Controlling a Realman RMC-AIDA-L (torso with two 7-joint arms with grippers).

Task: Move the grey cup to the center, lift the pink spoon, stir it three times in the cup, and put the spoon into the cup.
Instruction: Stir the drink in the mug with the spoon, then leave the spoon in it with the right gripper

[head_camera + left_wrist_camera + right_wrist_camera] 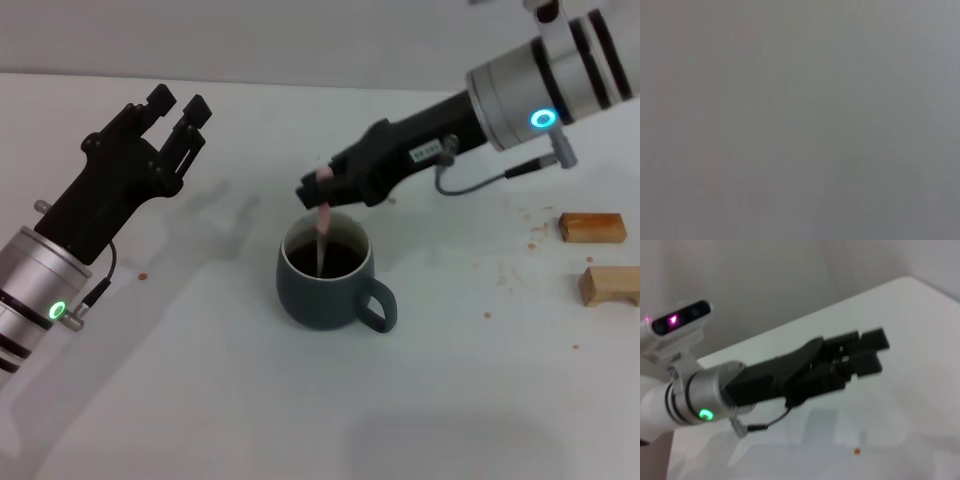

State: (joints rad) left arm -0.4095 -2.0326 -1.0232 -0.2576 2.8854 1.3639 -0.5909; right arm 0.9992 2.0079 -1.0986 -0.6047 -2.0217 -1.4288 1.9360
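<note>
The grey cup (325,280) stands near the middle of the white table, handle to the right, with dark liquid inside. My right gripper (318,184) is just above its far rim, shut on the pink spoon (322,225), which hangs down with its metal end in the liquid. My left gripper (180,112) is raised at the left, away from the cup, open and empty. It also shows in the right wrist view (867,352). The left wrist view shows only blank grey.
Two small wooden blocks (592,227) (609,284) lie at the right edge of the table. Small crumbs are scattered near them. The table's far edge meets a pale wall.
</note>
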